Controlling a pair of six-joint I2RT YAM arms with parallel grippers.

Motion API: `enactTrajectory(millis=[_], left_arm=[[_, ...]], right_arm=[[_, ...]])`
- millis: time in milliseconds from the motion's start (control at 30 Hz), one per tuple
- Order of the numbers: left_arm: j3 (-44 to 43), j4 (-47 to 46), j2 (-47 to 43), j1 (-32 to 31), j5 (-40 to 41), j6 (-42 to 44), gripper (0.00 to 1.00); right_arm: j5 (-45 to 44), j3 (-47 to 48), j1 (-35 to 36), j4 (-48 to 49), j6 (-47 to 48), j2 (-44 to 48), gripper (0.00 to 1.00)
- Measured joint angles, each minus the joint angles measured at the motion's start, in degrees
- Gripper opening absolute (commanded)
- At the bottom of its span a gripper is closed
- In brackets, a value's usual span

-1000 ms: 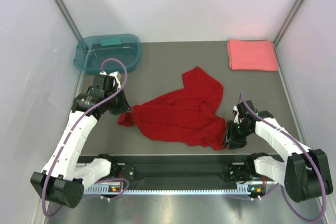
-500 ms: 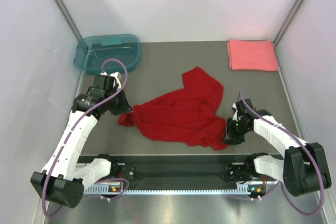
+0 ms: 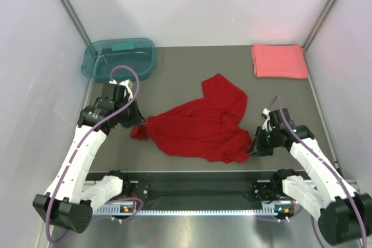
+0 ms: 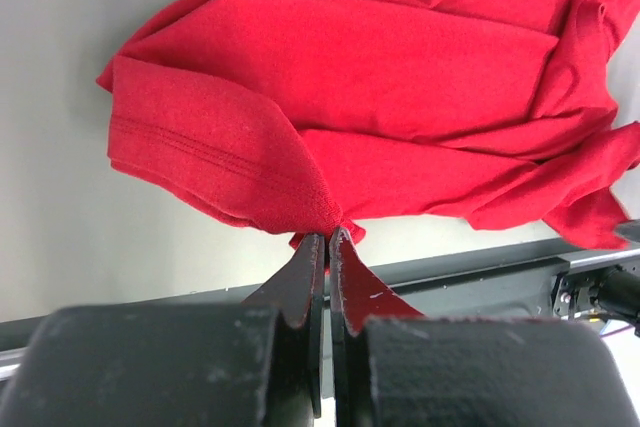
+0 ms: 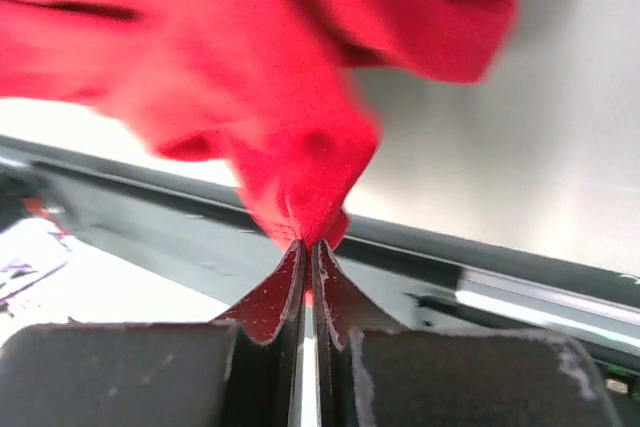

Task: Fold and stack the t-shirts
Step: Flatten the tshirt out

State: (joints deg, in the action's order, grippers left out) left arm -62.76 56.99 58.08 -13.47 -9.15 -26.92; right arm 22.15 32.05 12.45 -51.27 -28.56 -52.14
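Note:
A deep red t-shirt [image 3: 200, 126] lies crumpled across the middle of the table. My left gripper [image 3: 138, 128] is shut on its left end, where a sleeve [image 4: 210, 157] bunches at my fingertips [image 4: 327, 239]. On the right, my right gripper [image 3: 254, 148] is shut on the red t-shirt's near right corner [image 5: 300, 182], which rises in a pinched fold between the jaws. The coral-pink t-shirt [image 3: 279, 60] rests as a neat folded rectangle at the far right corner, apart from both grippers.
A teal translucent tub [image 3: 119, 59] stands at the far left corner. Grey walls close in both sides. A black rail [image 3: 197, 187] with the arm bases runs along the near edge.
My right gripper has closed on the red t-shirt's near right corner and risen slightly. The left gripper has kept its hold without moving.

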Motion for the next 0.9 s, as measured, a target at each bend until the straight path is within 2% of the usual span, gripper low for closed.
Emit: enactTrajectory(millis=[167,400,700,900], left_arm=[[-1.0,0.2,-1.7,0.0,1.3,-0.2,0.0],[-8.1,0.5,-1.7,0.0,3.4,0.1,0.0],[-16.5,2.7,-1.6,0.0,8.7,2.1,0.0],[-24.5,4.8,-0.7,0.0,13.6,3.6,0.0]], right_arm=[[1.7,11.5,-0.4,-2.1,-3.6,3.2,0.0],[3.3,30.9,-3.1,-1.8,-6.2,-2.6,0.0],[5.2,46.7,-9.9,-2.9,-5.7,-9.2,0.0],[8.2,57.6,-17.7,-2.4,-5.6,-12.6,0.0]])
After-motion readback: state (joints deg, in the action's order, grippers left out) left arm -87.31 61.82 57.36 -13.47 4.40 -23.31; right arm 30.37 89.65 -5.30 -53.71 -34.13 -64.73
